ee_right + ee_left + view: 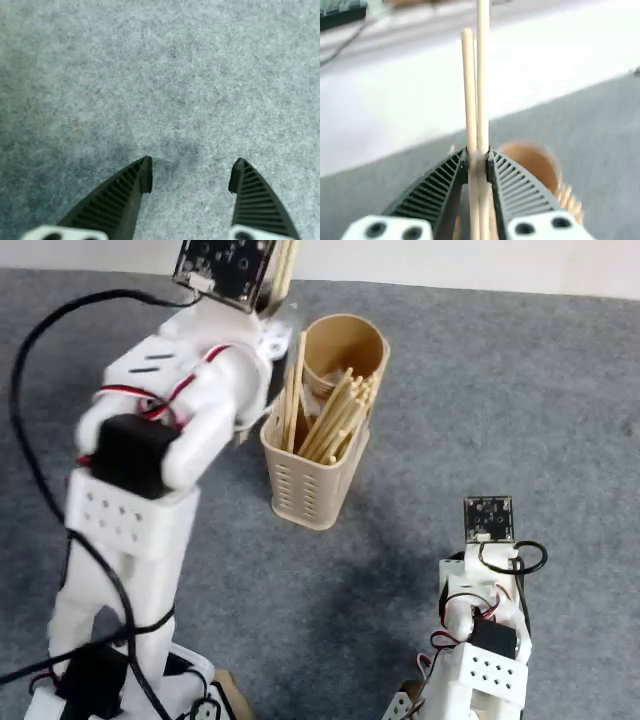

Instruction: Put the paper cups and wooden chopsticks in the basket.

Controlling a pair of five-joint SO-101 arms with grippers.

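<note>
grey carpet [160, 75]; left claw [477, 156] clamps chopsticks [483, 75] near basket [305, 492]; right claw [192, 167] apart.

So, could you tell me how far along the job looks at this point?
Mostly done: the basket already holds a paper cup and a bundle of wooden chopsticks. In hand: the left gripper is shut on two upright chopsticks close to the basket. Left: dropping those in. The right gripper is open over grey carpet.
</note>
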